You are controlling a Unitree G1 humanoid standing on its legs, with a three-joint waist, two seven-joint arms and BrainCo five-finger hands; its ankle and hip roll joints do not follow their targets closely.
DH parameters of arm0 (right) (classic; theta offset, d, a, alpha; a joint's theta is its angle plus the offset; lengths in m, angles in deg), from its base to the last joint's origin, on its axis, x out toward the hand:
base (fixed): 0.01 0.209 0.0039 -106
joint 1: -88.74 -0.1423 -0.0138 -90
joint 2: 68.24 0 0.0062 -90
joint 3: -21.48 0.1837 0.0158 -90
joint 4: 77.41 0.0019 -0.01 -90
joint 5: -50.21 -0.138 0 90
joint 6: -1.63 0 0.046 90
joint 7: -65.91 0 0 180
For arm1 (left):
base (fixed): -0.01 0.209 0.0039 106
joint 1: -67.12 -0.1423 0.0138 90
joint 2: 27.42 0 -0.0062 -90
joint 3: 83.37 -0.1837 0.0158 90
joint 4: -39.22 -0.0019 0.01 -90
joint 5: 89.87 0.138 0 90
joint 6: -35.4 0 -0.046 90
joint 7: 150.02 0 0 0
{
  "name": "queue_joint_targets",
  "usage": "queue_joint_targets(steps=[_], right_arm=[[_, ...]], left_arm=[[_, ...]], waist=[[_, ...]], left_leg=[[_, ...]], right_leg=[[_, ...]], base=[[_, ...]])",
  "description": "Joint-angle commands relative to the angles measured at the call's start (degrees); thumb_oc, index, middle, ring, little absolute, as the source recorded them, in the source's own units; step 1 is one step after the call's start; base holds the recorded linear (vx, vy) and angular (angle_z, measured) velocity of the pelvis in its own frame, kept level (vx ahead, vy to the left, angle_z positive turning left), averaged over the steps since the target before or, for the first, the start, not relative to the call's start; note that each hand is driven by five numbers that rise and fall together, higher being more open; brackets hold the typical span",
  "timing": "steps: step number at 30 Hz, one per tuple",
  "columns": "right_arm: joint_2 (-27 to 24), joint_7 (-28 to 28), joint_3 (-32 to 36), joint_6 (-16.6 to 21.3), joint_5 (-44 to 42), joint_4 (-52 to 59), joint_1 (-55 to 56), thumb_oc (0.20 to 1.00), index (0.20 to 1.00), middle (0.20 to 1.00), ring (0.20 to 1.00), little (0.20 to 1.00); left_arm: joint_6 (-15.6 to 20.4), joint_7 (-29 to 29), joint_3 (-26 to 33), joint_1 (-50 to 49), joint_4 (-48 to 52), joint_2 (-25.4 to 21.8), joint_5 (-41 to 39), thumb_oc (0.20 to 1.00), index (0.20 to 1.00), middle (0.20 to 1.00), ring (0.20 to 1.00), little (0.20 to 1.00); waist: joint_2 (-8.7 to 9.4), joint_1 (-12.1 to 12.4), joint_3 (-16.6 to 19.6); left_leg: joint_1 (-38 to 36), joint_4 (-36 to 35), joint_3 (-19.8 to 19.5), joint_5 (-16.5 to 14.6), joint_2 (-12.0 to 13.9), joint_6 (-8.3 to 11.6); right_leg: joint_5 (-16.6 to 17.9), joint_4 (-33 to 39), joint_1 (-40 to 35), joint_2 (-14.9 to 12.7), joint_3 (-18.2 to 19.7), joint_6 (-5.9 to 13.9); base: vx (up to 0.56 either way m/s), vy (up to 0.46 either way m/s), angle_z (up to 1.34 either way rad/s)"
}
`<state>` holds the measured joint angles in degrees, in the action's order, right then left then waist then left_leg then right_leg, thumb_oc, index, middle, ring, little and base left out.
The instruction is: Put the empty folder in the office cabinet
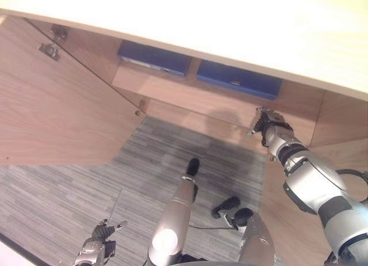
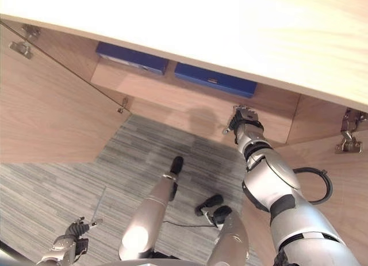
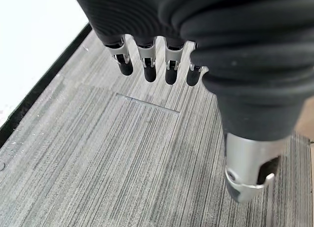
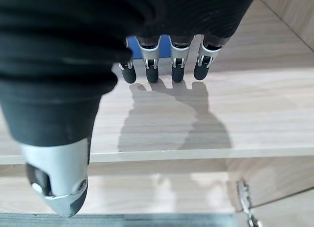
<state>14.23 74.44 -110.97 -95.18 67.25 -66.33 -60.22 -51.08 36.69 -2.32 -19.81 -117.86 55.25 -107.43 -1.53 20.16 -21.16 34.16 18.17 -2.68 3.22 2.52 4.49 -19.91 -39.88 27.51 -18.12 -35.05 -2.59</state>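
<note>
Fingers (image 4: 153, 72) of my right hand (image 1: 265, 123) hung relaxed and empty over the cabinet shelf (image 1: 190, 96), just before what looked like two blue folders (image 1: 238, 79) lying there; left hand (image 1: 98, 243) loose above carpet (image 1: 69, 191).

blue folders (image 1: 238, 79) half hidden under cabinet top (image 1: 230, 24)

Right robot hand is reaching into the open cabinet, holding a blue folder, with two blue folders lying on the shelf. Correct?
Not quite. The right robot hand holds nothing: the right wrist view shows its fingers straight over the bare shelf. It does reach into the open cabinet, and two blue folders lie on the shelf.
</note>
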Motion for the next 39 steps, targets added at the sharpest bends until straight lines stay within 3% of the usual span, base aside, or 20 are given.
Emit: queue_joint_targets(steps=[1,7,11,16,20,25,30,36,37,39], right_arm=[[1.85,-6.68,-0.75,-2.23,0.42,-3.79,5.22,1.0,1.0,1.0,1.0,1.0],[4.55,-7.51,-3.04,-2.17,0.75,0.21,5.56,1.0,1.0,1.0,1.0,1.0],[6.29,-7.47,-3.45,-2.19,0.55,0.93,5.94,1.0,1.0,1.0,1.0,1.0],[10.42,-7.87,-2.21,-1.87,0.83,0.39,9.62,1.0,1.0,1.0,1.0,1.0],[11.71,-8.65,0.23,0.61,-6.81,6.95,12.62,1.0,1.0,1.0,1.0,1.0],[11.9,-10.21,0.99,2.04,-9.85,12.2,16.44,1.0,1.0,1.0,1.0,1.0],[8.48,-10.77,4.72,2.76,-13.07,14.28,20.4,1.0,1.0,1.0,1.0,1.0],[7.75,-9.03,10.13,3.3,-16.37,8.53,24.36,1.0,1.0,1.0,1.0,1.0],[8.62,-9.65,8.96,3.51,-16.06,10.3,26.84,1.0,1.0,1.0,1.0,1.0],[8.61,-9.77,8.67,3.52,-16.0,10.88,27.42,1.0,1.0,1.0,1.0,1.0]], left_arm=[[-0.7,0.16,0.61,-1.25,-2.66,-3.2,1.53,1.0,1.0,1.0,1.0,1.0],[-0.97,0.33,2.07,0.77,-4.81,-1.85,0.16,1.0,1.0,1.0,1.0,1.0],[-1.1,0.54,2.2,2.04,-5.75,-1.47,-0.16,1.0,1.0,1.0,1.0,1.0],[-1.72,-0.44,2.6,1.64,-7.04,-0.4,0.98,1.0,1.0,1.0,1.0,1.0],[-2.53,-1.65,4.82,0.07,-8.66,0.45,3.08,1.0,1.0,1.0,1.0,1.0],[-3.67,-3.05,6.82,-1.96,-10.14,1.8,4.92,1.0,1.0,1.0,1.0,1.0],[-3.96,-4.05,8.7,-4.35,-10.57,2.52,5.67,1.0,1.0,1.0,1.0,1.0],[-3.93,-4.74,7.24,-5.74,-9.85,3.02,7.31,1.0,1.0,1.0,1.0,1.0],[-4.0,-5.05,7.24,-6.0,-9.73,3.53,7.72,1.0,1.0,1.0,1.0,1.0],[-3.97,-5.06,7.33,-6.07,-9.72,3.72,7.86,1.0,1.0,1.0,1.0,1.0]], waist=[[1.3,-1.07,-2.42],[3.7,-3.58,-1.35],[4.23,-4.39,-0.68],[4.67,-5.26,2.85],[6.03,-6.79,5.44],[7.5,-8.63,8.35],[7.81,-10.55,12.41],[7.03,-9.92,14.31],[7.1,-10.2,14.1],[7.57,-10.23,13.79]], left_leg=[[-2.08,1.38,3.05,-5.33,0.18,-1.98],[-7.5,-7.63,4.92,-0.91,1.36,-0.99],[-9.59,-11.05,5.67,0.94,1.96,-0.38],[-14.93,-17.36,7.58,3.96,3.61,1.23],[-19.03,-17.53,9.75,3.18,5.67,1.27],[-23.06,-16.25,12.5,1.53,7.51,1.54],[-26.75,-15.68,14.67,0.28,8.88,1.96],[-26.89,-11.92,13.48,0.73,9.84,2.27],[-26.98,-7.24,11.59,-2.31,9.87,1.62],[-26.59,-4.63,11.15,-2.6,9.11,0.72]], right_leg=[[12.97,16.21,-5.25,1.59,5.93,7.29],[16.18,24.27,-8.36,4.93,6.41,8.14],[17.18,27.32,-9.69,6.23,6.37,8.26],[19.08,34.74,-14.6,9.49,6.09,8.7],[20.36,39.24,-18.28,11.57,8.26,8.66],[20.73,41.94,-21.63,13.63,11.05,8.44],[20.54,44.77,-25.21,15.37,12.53,8.37],[19.56,44.88,-27.66,15.99,12.37,7.8],[19.47,44.88,-28.09,16.43,13.23,7.26],[20.21,44.81,-27.62,15.88,13.35,6.75]], base=[[0.03,-0.057,-0.03],[0.02,-0.049,-0.16],[0.01,-0.052,-0.24],[0.02,-0.101,-0.17],[0.03,-0.095,-0.17],[0.03,-0.078,-0.51],[0.05,-0.065,-0.25],[0.0,-0.066,-0.02],[-0.09,-0.095,-0.03],[-0.11,-0.011,-0.09]])
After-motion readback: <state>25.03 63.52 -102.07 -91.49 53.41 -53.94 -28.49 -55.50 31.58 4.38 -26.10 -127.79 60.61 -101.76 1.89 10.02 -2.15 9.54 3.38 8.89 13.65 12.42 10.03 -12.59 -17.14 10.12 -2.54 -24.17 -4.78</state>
